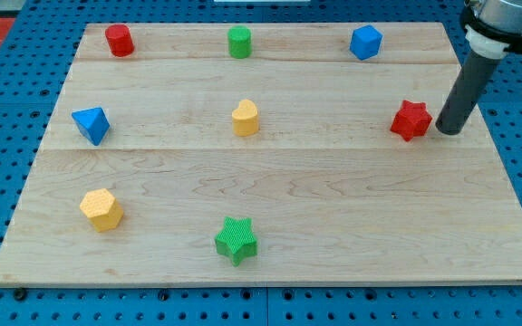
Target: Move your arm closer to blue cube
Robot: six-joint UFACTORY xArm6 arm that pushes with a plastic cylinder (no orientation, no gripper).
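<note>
**Tip near the right edge, blue cube up near the top right corner**

The wooden board [270, 181] fills most of my screen, sitting on a blue pegboard [7, 181]. My arm comes in from the top right corner, and its dark rod slants down so that my tip [448, 132] is on the board near the right edge, about halfway down.

There are no fingers on this rig to open or close, just the rod; it holds nothing. My tip sits just beside the red star [410, 120], on its right, and I cannot tell whether they touch or a thin gap remains.

The blocks are spread well apart, which I judge is deliberate, leaving room to slide between them. The blue cube [366, 42] I am after lies near the top edge, towards the top right corner, up and to the left of my tip. The red star juts into the straight path there, so the rod would clip it.

Elsewhere: a green cylinder [239, 42] at the top middle, a red cylinder [120, 40] near the top left corner, a blue pyramid [91, 124] by the left edge, a yellow heart [246, 118] in the centre, a yellow block [101, 209] lower left, and a green star [236, 240] near the bottom edge.
</note>
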